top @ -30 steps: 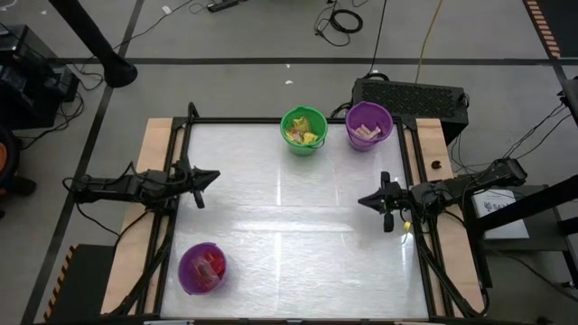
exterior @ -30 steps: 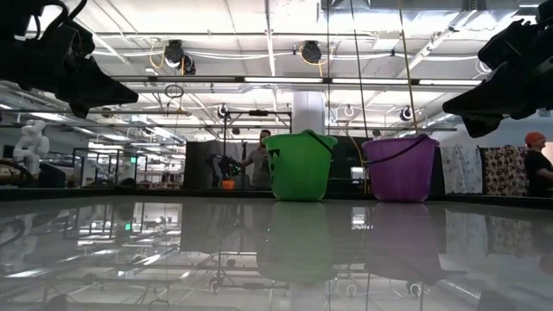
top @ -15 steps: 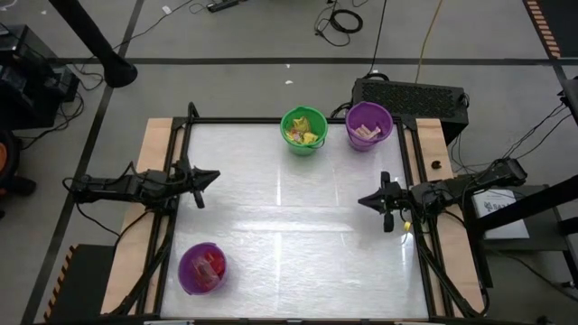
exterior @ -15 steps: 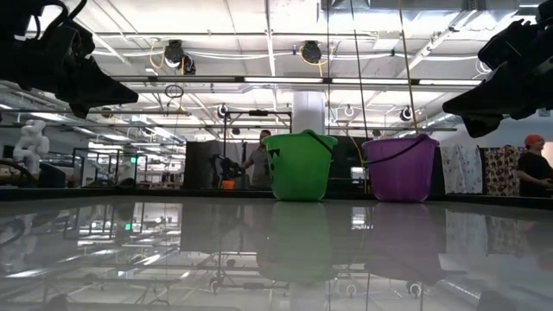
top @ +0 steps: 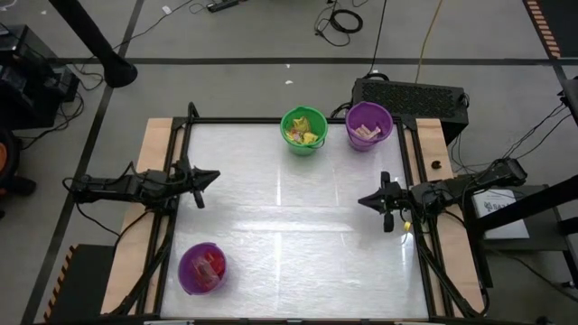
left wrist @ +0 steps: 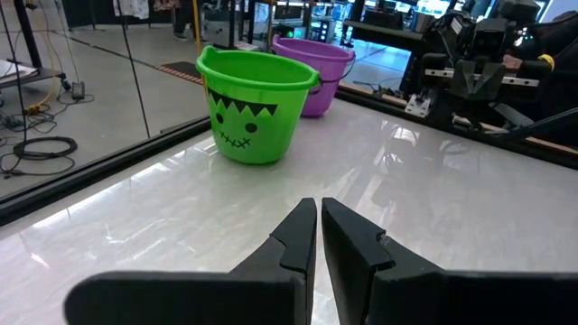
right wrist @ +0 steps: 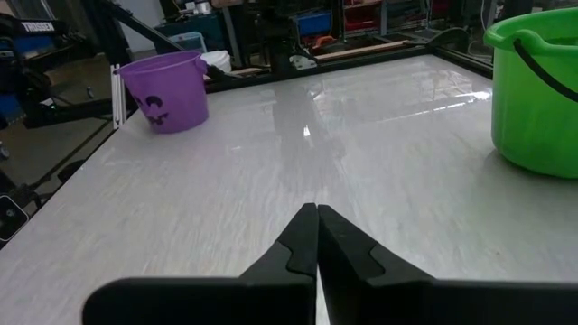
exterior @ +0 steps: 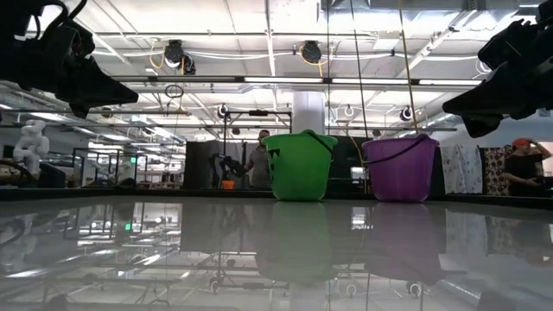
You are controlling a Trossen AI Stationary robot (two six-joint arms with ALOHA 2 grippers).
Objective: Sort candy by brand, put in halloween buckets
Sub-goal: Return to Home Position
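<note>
Sorting complete, by appearance: candy sits grouped in the green bucket, far purple bucket and near purple bucket, so the left gripper and right gripper, both closed and empty, park at opposite edges of the table.

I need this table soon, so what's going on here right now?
Nothing is being handled right now. The left gripper and the right gripper are shut and empty, held above the table at either side. Candy lies sorted in three buckets: yellow packets in the green bucket, tan pieces in the purple bucket beside it, red packets in the second purple bucket at the opposite edge, on the left arm's side.
</note>
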